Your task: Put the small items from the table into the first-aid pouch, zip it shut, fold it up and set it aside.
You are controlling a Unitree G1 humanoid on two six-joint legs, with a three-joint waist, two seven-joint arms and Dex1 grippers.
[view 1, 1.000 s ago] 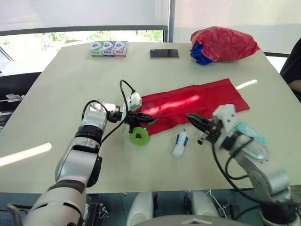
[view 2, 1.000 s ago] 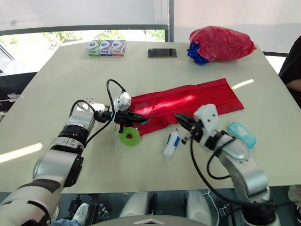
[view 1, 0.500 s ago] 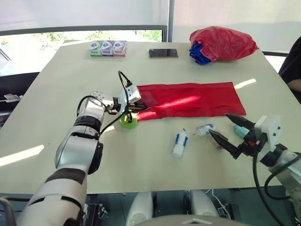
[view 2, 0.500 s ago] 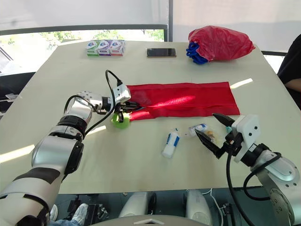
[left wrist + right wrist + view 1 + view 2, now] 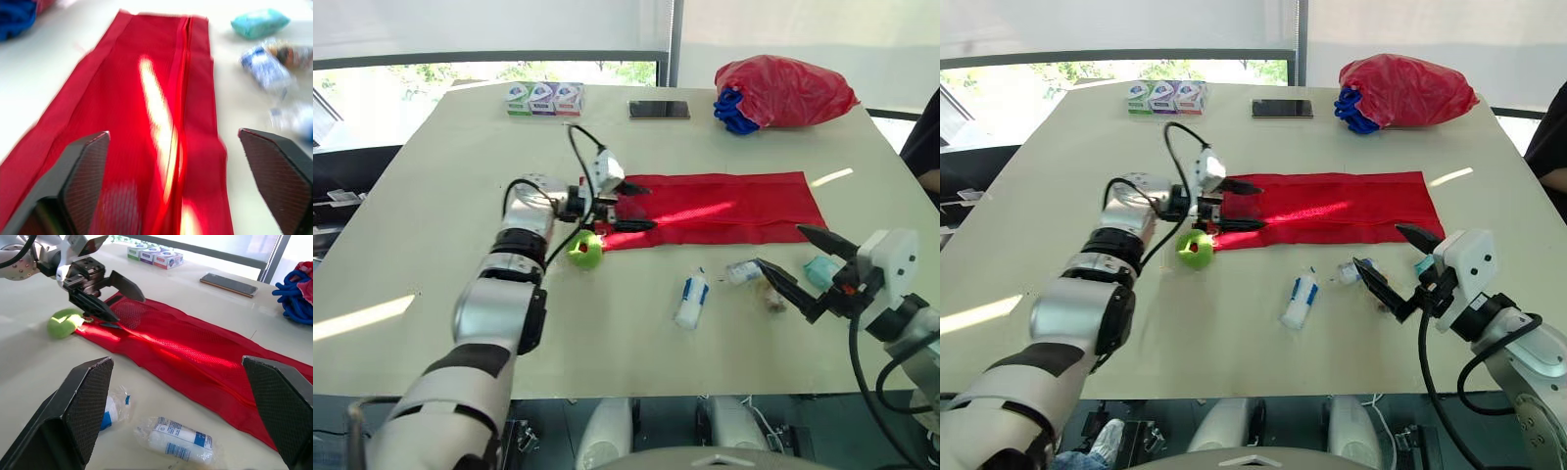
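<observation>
- Head views: half a second ago the left gripper (image 5: 631,207) was pinched on the left end of the first-aid pouch (image 5: 734,208). It has since let go, and its jaws now stand spread, one finger over the far edge of that end and one over the near edge.
- A second ago the pouch was rumpled and slanted. It now lies flat and straight across the desk (image 5: 431,196).
- A second ago the right gripper (image 5: 805,266) was at the pouch's near edge. It now hovers off the pouch's near right corner, released and wide.
- A wrapped bandage roll (image 5: 741,271) lies just beside the right gripper's lower finger. A second bandage roll (image 5: 690,299) is nearer the middle of the desk. A green round item (image 5: 585,250) sits just off the pouch's near left corner, under the left wrist.
- Straightening the pouch looks finished. No small item appears to be inside it yet, so loading seems to be the next step.
- Left wrist view: the pouch stretches away between the two wide-apart fingers, with its zip line running along its length. I cannot tell whether the zip is open. A teal packet (image 5: 259,22) lies beyond the pouch's edge, apart from it.
- Right wrist view: the fingers are far apart, with the wrapped bandage roll close in between them. The pouch lies beyond it, and the left gripper is open at the far end, beside the green round item.
</observation>
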